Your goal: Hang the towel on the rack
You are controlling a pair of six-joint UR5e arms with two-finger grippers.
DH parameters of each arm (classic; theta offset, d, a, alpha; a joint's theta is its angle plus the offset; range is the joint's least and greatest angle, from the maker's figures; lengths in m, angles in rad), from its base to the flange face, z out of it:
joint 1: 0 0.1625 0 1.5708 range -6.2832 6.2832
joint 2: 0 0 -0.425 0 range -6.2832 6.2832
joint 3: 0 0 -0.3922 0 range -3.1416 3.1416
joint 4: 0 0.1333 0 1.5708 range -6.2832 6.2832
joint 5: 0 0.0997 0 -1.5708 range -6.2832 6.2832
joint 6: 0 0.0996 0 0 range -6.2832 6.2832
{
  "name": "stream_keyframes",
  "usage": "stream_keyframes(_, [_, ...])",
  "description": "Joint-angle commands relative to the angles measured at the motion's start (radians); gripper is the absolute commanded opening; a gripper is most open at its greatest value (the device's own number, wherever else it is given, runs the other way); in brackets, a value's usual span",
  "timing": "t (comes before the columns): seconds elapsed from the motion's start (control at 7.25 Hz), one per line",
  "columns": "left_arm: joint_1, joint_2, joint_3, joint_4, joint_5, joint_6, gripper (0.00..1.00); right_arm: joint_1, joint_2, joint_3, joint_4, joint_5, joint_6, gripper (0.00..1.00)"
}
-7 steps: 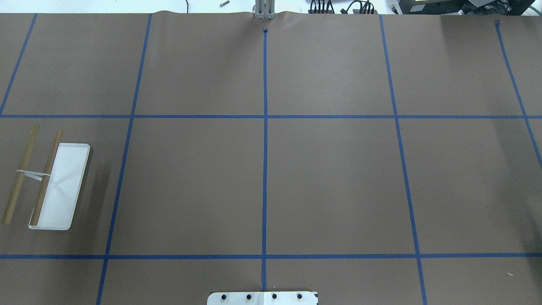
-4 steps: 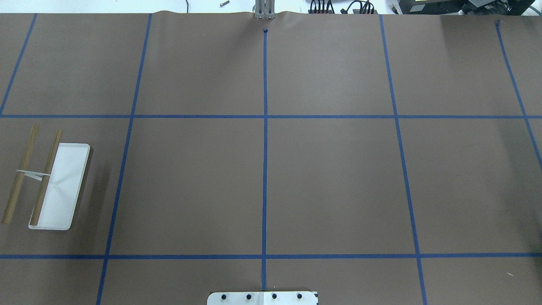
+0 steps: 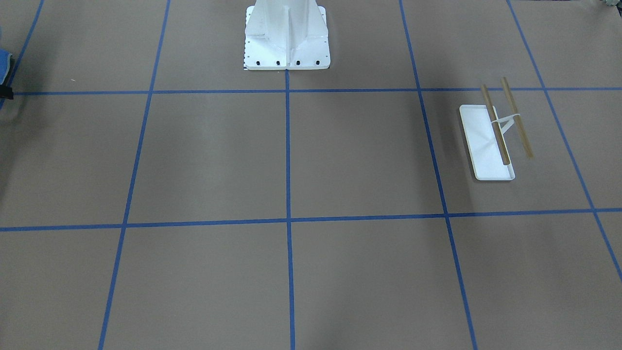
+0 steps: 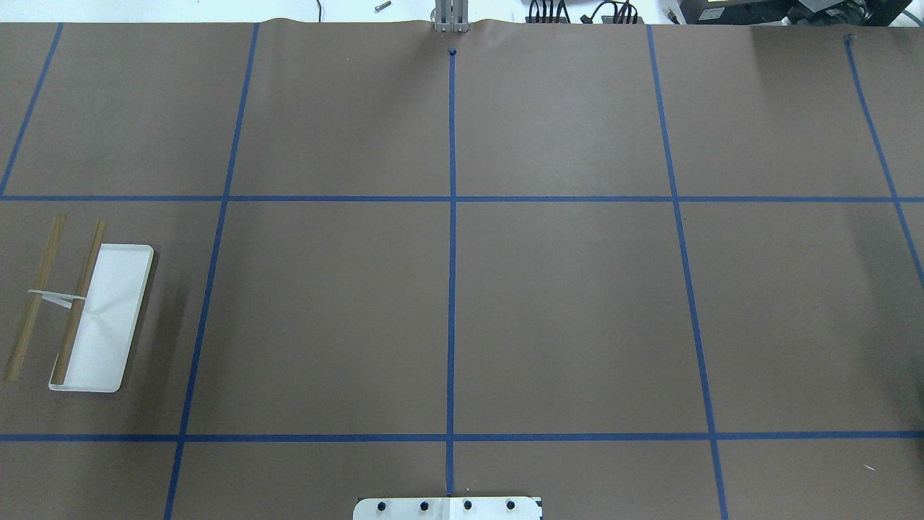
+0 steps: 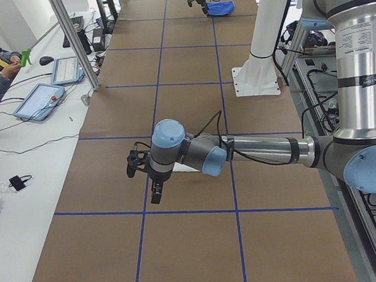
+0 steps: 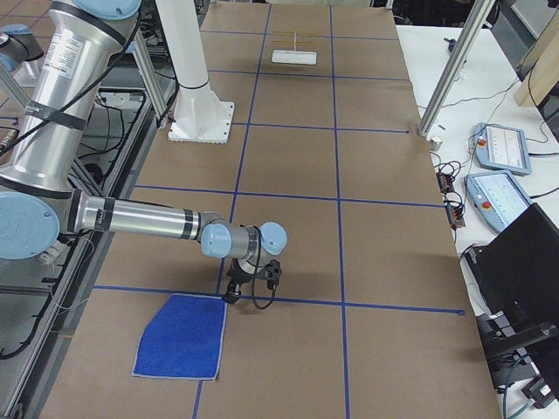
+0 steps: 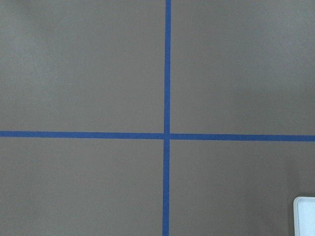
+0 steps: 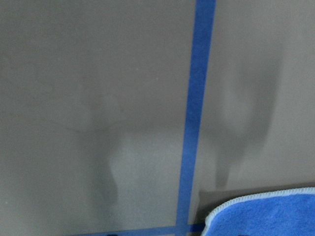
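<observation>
The towel (image 6: 179,336) lies flat, blue face up, at the robot's right end of the table. Its corner with light edging shows in the right wrist view (image 8: 266,216). The rack (image 4: 101,318), a white tray with two brown wooden rods, stands at the left end and also shows in the front view (image 3: 491,141). The rods are bare. My right gripper (image 6: 249,292) hovers just beyond the towel's far corner. My left gripper (image 5: 156,194) hangs over the table near the rack's tray corner (image 7: 305,216). Both grippers show only in the side views, the left open and empty, the right closing but still mostly open.
The large white bolted pedestal (image 3: 286,39) stands at the robot's side of the table. Blue tape lines (image 4: 451,253) grid the brown table cover. Tablets and cables (image 6: 498,148) lie on the white bench beyond the far edge.
</observation>
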Motion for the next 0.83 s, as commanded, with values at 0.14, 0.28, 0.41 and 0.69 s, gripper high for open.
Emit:
stream_keyframes(0.14, [-0.002, 0.001, -0.006, 0.0, -0.002, 0.0, 0.98, -0.006, 0.004, -0.047, 0.001, -0.007, -0.006, 0.65])
stream_keyframes(0.28, [0.0, 0.002, -0.012, 0.0, -0.002, 0.0, 0.98, -0.006, 0.002, -0.05, 0.001, -0.007, -0.007, 0.65])
stream_keyframes(0.41, [-0.002, 0.001, -0.009, 0.0, -0.001, 0.0, 0.98, -0.004, 0.004, -0.05, 0.001, -0.007, -0.007, 0.64])
stream_keyframes(0.69, [0.0, 0.001, -0.011, 0.0, -0.001, 0.0, 0.98, -0.006, 0.004, -0.056, 0.0, -0.004, -0.003, 0.4])
